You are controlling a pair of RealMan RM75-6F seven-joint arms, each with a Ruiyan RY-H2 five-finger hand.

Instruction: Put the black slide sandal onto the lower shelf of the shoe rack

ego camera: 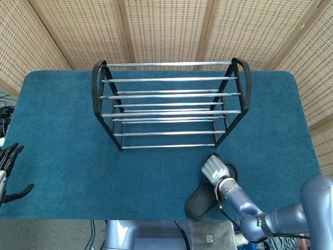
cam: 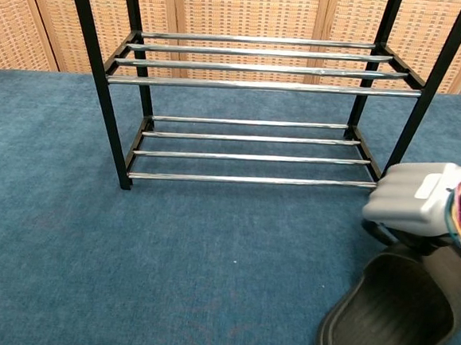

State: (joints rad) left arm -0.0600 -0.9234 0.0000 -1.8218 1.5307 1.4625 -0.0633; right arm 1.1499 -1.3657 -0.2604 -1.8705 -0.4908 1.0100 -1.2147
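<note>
Your black slide sandal [cam: 399,318] lies on the blue carpeted table [ego camera: 62,130], in front of the shoe rack [ego camera: 170,104] and off toward its right end, well clear of the lower shelf [cam: 252,150]. It is a one-piece moulded slide in matte black, with a ribbed footbed and a broad strap arching over the far end; in the chest view the open heel points toward you and the strap end sits under the right hand [cam: 420,202]. From the head view the sandal [ego camera: 205,198] runs at an angle, heel near the table's front edge, strap end nearer the rack.

Your right hand rests on the strap end, white knuckles up and fingers curled down over the strap — it looks like a grasp, though neither view shows the fingertips closing beneath it. The hand sits just in front of the rack's right front leg [cam: 406,122].

The rack's lower shelf is a set of bare chrome bars, and the upper shelf [cam: 263,63] is the same.

Your left hand [ego camera: 8,172] shows only at the left edge of the head view, off the table, its dark fingers spread apart and holding nothing.
</note>
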